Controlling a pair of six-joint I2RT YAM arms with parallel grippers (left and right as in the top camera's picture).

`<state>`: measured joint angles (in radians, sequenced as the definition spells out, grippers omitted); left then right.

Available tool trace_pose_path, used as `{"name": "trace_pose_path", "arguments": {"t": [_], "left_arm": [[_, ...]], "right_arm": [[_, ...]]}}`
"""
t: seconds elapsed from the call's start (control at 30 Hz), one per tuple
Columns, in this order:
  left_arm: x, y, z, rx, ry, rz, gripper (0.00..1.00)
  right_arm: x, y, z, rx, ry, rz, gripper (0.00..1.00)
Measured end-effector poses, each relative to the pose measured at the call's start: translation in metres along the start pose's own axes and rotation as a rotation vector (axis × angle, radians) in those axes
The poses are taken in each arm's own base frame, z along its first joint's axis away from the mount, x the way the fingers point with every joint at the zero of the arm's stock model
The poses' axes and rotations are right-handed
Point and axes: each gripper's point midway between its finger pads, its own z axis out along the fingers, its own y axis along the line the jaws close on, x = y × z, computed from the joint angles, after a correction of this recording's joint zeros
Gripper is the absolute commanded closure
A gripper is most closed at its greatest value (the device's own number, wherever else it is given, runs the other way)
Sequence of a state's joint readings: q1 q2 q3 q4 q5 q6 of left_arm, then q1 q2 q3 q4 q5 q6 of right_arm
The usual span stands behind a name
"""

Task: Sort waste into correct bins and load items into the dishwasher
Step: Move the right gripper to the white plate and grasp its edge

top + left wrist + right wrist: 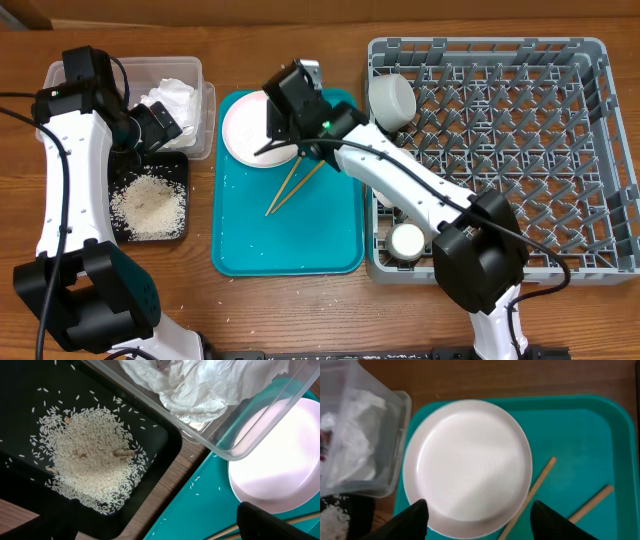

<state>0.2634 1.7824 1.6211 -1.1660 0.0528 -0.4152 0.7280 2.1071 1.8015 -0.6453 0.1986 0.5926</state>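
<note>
Round white plate [467, 460] on a teal plastic serving tray [290, 245], brown wooden table [300, 40] — one plate, two thin wooden chopsticks [295, 185]. Right gripper [477, 522] spread wide above the plate; left gripper [168, 120] — fully open. Grey lattice rack [520, 150]: two bowls, one white cup [407, 240].

One plate [245, 130], two chopsticks [281, 189], two bowls [392, 100], one cup [408, 240], one napkin [172, 98], one rack [480, 46].

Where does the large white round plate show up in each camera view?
Overhead: the large white round plate sits at the teal serving tray's top-left corner.
Left wrist: plate at the right edge, cut off.
Right wrist: plate fills the centre.
Shared landmark: the clear rectangular plastic tub right beside it.
</note>
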Motion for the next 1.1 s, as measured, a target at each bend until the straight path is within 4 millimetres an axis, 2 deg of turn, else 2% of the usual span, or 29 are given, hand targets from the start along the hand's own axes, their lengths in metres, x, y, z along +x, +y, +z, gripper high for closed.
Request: {"name": "trace_pose_path", "arguments": {"t": [0.13,0.3,0.47,0.53,0.67,0.73,0.8,0.83,0.87,0.9,1.0,1.1], "left_arm": [[0.0,0.0,0.0,0.001,0.0,0.0,0.0],[0.0,0.0,0.0,0.0,0.0,0.0,0.0],[0.0,0.0,0.0,0.0,0.0,0.0,0.0],[0.0,0.0,0.0,0.0,0.0,0.0,0.0],[0.0,0.0,0.0,0.0,0.0,0.0,0.0],[0.0,0.0,0.0,0.0,0.0,0.0,0.0],[0.0,0.0,0.0,0.0,0.0,0.0,0.0],[0.0,0.0,0.0,0.0,0.0,0.0,0.0],[0.0,0.0,0.0,0.0,0.0,0.0,0.0],[0.0,0.0,0.0,0.0,0.0,0.0,0.0],[0.0,0.0,0.0,0.0,0.0,0.0,0.0],[0.0,0.0,0.0,0.0,0.0,0.0,0.0]], "right_arm": [[0.01,-0.002,0.018,-0.031,-0.024,0.03,0.46],[0.027,-0.009,0.035,-0.022,0.012,0.055,0.45],[0.044,-0.024,0.036,0.023,0.138,0.038,0.44],[0.038,-0.029,0.028,0.044,0.173,0.031,0.44],[-0.011,-0.025,0.002,0.002,0.138,0.012,0.45],[-0.028,-0.027,-0.006,-0.032,0.127,-0.024,0.46],[-0.031,-0.031,-0.006,-0.038,0.128,-0.054,0.46],[-0.032,-0.032,-0.005,-0.04,0.129,-0.071,0.38],[-0.034,-0.032,-0.003,-0.037,0.116,-0.083,0.19],[-0.036,-0.031,-0.001,-0.038,0.104,-0.096,0.06],[-0.03,-0.025,0.017,-0.04,0.095,-0.138,0.07],[-0.013,-0.014,0.041,-0.046,0.102,-0.19,0.16]]}}
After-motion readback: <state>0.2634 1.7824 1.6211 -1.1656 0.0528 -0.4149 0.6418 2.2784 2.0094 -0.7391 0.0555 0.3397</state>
